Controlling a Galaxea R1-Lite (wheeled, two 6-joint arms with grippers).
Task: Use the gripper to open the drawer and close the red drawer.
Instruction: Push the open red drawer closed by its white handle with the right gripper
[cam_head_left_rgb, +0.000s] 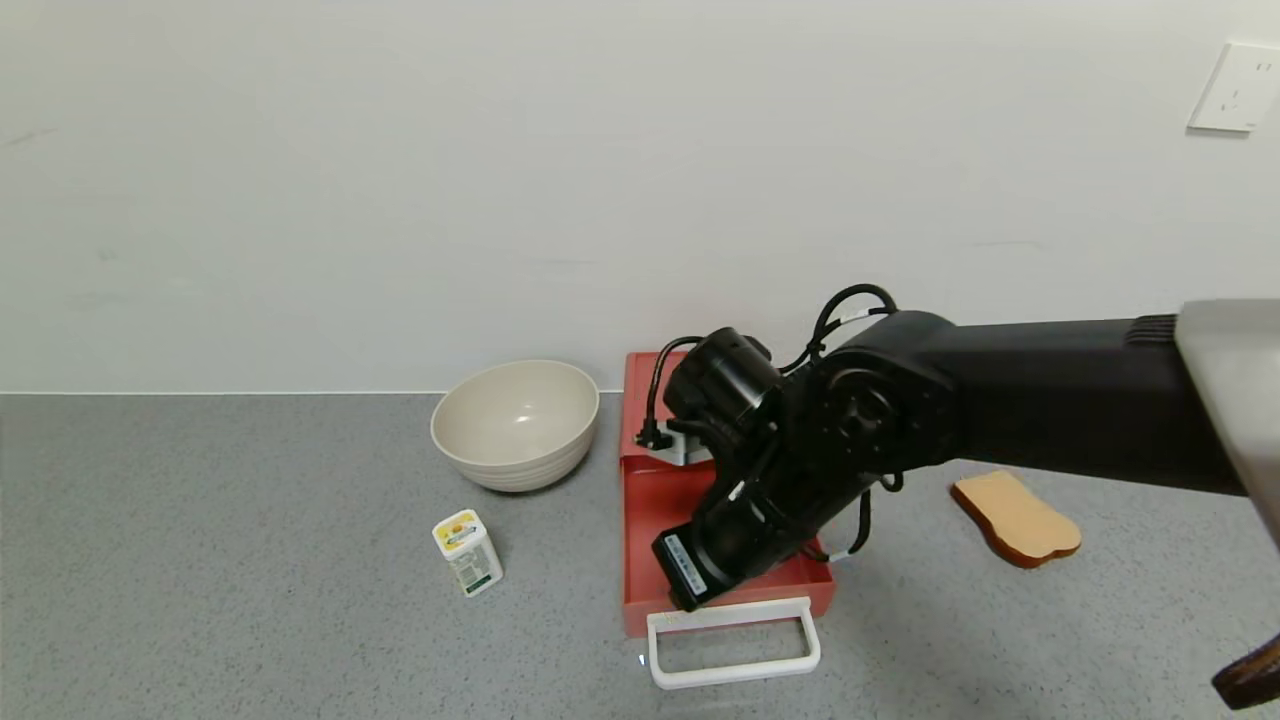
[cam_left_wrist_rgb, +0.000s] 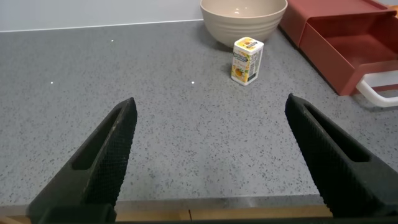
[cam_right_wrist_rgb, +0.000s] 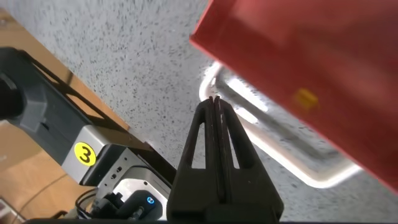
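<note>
The red drawer (cam_head_left_rgb: 660, 500) sits on the grey bench (cam_head_left_rgb: 250, 560) against the back wall, just to the right of the beige bowl (cam_head_left_rgb: 516, 424), and its tray stands pulled well out toward the robot, the white loop handle (cam_head_left_rgb: 733, 645) lying at the front edge nearest me; from that I judge the opening half of the job done and the closing half still to do. The right pincer (cam_right_wrist_rgb: 214, 102) hangs over the front of the open tray, just behind the handle, with its two fingers pressed flat together and holding nothing; in the wrist view their tips sit right by the handle's white bar (cam_right_wrist_rgb: 273, 146), though whether they touch it I cannot tell. To my eye it is not yet placed to push the tray home, which would call for a steady shove toward the wall without skewing the light plastic case. The left pincer (cam_left_wrist_rgb: 211, 155) is parked well above the near edge of the bench, well away from the drawer, its fingers spread wide and empty. A small yellow-topped carton (cam_head_left_rgb: 467, 552) stands in front of the bowl, and a slice of toast (cam_head_left_rgb: 1014, 517) lies off to the drawer's right, both out of the tray's path
</note>
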